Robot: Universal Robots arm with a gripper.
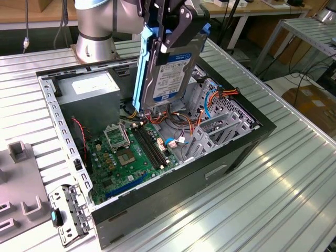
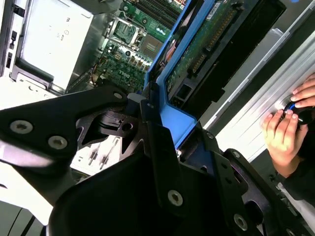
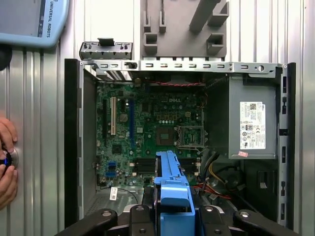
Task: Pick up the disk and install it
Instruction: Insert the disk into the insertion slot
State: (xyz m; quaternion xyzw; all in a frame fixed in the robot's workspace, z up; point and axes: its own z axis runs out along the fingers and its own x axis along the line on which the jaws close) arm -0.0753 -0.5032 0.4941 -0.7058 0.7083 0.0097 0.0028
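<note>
To the exterior view's left of the gripper (image 1: 170, 38), well apart, a grey fixture plate (image 1: 21, 184) and a small bracket (image 1: 65, 215) lie on the ribbed table (image 1: 283, 173); nearer, a grey power supply (image 1: 86, 86) sits inside the open computer case (image 1: 157, 199); the gripper is clamped on the disk (image 1: 170, 73), holding it upright on edge above the motherboard (image 1: 131, 152); just right of it run orange cables (image 1: 223, 94); in the first wrist view a person's hand (image 3: 6, 164) lies on the table outside the case.
</note>
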